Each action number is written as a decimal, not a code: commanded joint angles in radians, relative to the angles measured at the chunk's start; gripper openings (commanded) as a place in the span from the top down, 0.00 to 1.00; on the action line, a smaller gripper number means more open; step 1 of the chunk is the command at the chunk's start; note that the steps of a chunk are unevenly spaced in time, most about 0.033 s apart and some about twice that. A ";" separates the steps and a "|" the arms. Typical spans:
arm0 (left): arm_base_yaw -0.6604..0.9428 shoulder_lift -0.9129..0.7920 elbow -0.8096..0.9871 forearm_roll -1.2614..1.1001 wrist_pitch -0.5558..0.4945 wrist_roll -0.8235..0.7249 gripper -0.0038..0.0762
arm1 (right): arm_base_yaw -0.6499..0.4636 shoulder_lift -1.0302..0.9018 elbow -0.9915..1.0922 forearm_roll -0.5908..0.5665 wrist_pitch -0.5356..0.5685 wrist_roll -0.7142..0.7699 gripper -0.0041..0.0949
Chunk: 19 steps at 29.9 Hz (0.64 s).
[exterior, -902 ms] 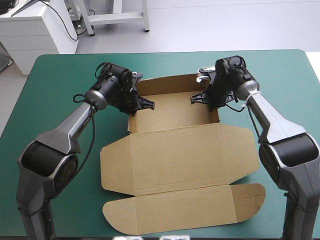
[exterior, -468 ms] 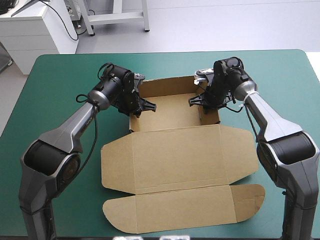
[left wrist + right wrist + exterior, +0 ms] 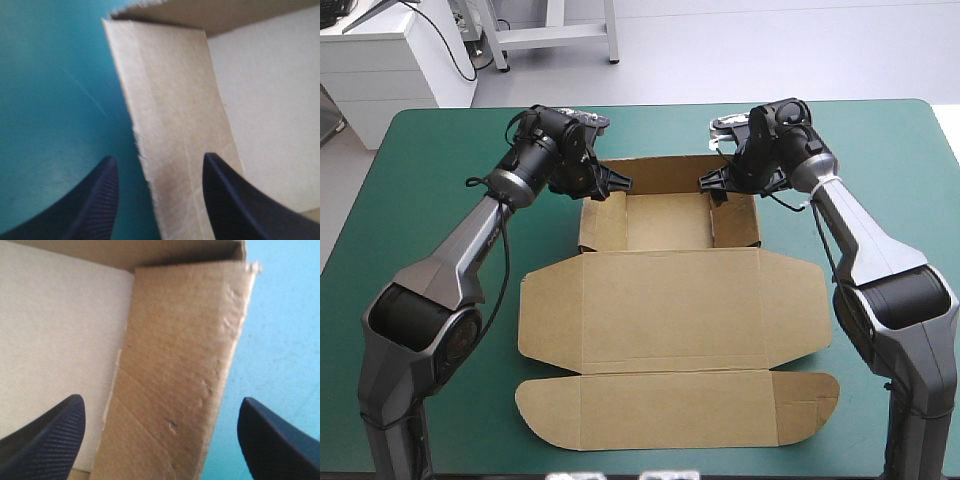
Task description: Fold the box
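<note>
the box [image 3: 670, 310] is sitting mid-table on the teal-green cover [image 3: 440, 150], its tray at the far side and its lid [image 3: 675, 410] lying flat toward the robot. since just before, both grippers have been drawing back toward the tray's far corners. a broader panel of each side wall is now showing inside the tray, and the lid is lying squarer to the table's near edge. this is probably meaning that the side walls are up and being tucked, with the lid yet to be dealt with.

the left gripper [image 3: 157, 159] is standing open, its black fingers [image 3: 220, 200] moderately apart and clamping nothing. the left side wall [image 3: 170, 115] is rising between them and running ahead. the tray floor is lying beside the inner finger and the cover beside the outer one.

the right gripper [image 3: 160, 401] is gaping wider, also holding nothing. the right side wall [image 3: 180, 355] is passing between its fingers, well clear of both tips. it is meeting the far wall just ahead, where the board's corner is looking slightly frayed.
</note>
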 commanded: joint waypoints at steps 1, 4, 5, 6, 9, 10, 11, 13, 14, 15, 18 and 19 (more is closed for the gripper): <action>-0.008 -0.100 -0.072 0.058 0.052 0.001 0.55 | 0.000 -0.082 -0.074 -0.005 0.008 0.012 0.18; -0.008 -0.146 -0.076 0.075 0.052 0.003 0.78 | -0.004 -0.114 -0.079 -0.007 0.010 0.028 0.18; -0.008 -0.161 -0.074 0.075 0.052 0.003 0.87 | -0.004 -0.125 -0.077 -0.007 0.010 0.035 0.18; -0.008 -0.182 -0.072 0.075 0.054 0.006 0.96 | -0.004 -0.141 -0.077 -0.005 0.010 0.040 0.18; -0.008 -0.240 -0.072 0.019 0.054 0.037 0.96 | -0.004 -0.181 -0.076 -0.005 0.010 0.057 0.18; -0.008 -0.259 -0.072 0.003 0.054 0.039 0.96 | -0.004 -0.194 -0.073 -0.005 0.010 0.067 0.18; -0.008 -0.277 -0.071 -0.012 0.054 0.040 0.96 | -0.004 -0.206 -0.066 -0.010 0.010 0.075 0.18; -0.008 -0.330 -0.064 -0.057 0.054 0.066 0.96 | -0.004 -0.218 -0.053 -0.017 0.010 0.085 0.18; -0.008 -0.357 -0.053 -0.077 0.054 0.084 0.96 | -0.004 -0.219 -0.046 -0.017 0.010 0.085 0.18; -0.008 -0.385 -0.037 -0.087 0.054 0.091 0.96 | -0.004 -0.219 -0.032 -0.017 0.010 0.085 0.18; -0.024 -0.483 0.047 -0.067 0.052 0.120 0.96 | -0.004 -0.215 0.025 -0.017 0.010 0.085 0.18; -0.029 -0.516 0.089 -0.050 0.052 0.120 0.96 | -0.004 -0.213 0.052 -0.025 0.002 0.085 0.18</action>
